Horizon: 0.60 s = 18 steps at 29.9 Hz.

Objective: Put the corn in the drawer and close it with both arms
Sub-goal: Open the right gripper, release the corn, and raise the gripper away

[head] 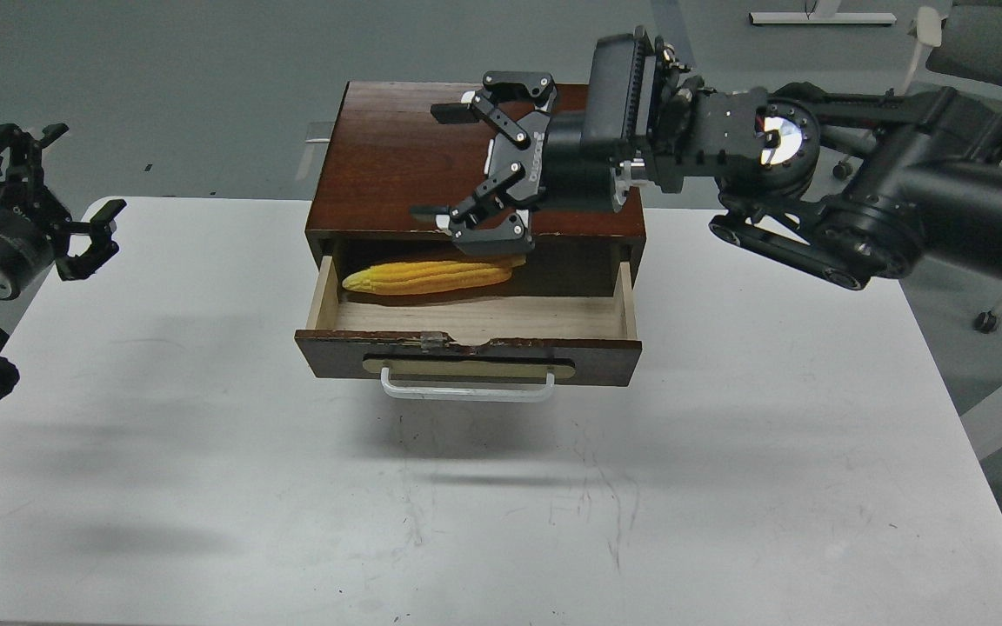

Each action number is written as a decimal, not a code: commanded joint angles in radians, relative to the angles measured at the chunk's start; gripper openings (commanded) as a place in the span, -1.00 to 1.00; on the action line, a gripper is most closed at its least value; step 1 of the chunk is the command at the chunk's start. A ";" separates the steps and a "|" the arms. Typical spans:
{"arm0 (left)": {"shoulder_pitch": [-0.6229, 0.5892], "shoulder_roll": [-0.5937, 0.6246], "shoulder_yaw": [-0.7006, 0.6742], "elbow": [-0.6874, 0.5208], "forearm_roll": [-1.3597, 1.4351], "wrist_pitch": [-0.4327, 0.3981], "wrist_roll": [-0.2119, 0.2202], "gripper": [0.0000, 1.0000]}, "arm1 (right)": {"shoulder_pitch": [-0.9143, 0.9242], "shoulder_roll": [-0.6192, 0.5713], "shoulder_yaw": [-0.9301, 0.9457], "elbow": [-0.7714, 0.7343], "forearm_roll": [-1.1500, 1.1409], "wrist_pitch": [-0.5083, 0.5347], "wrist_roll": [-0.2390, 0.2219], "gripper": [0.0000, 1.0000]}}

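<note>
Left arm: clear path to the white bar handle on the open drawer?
Probably yes. The white bar handle faces the bare white table, nothing lies between it and the left tool, and the right tool hangs open above the dark brown wooden cabinet.

Hidden bits and cut-offs

Corn w/ its thick end tucked under the cabinet lip and right gripper (fingers spread wide); drawer back in shadow; both arms run off-frame.
</note>
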 commanded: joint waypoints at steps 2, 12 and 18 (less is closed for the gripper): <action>0.001 0.001 0.000 0.000 0.000 0.000 0.000 0.96 | 0.081 -0.083 0.002 -0.011 0.497 0.204 -0.115 0.98; 0.000 -0.005 0.000 0.000 0.002 0.000 -0.002 0.96 | -0.055 -0.426 0.013 -0.048 1.236 0.638 -0.335 0.98; 0.001 -0.010 0.002 0.000 0.002 0.000 -0.002 0.96 | -0.299 -0.554 0.097 -0.044 1.606 0.659 -0.336 0.99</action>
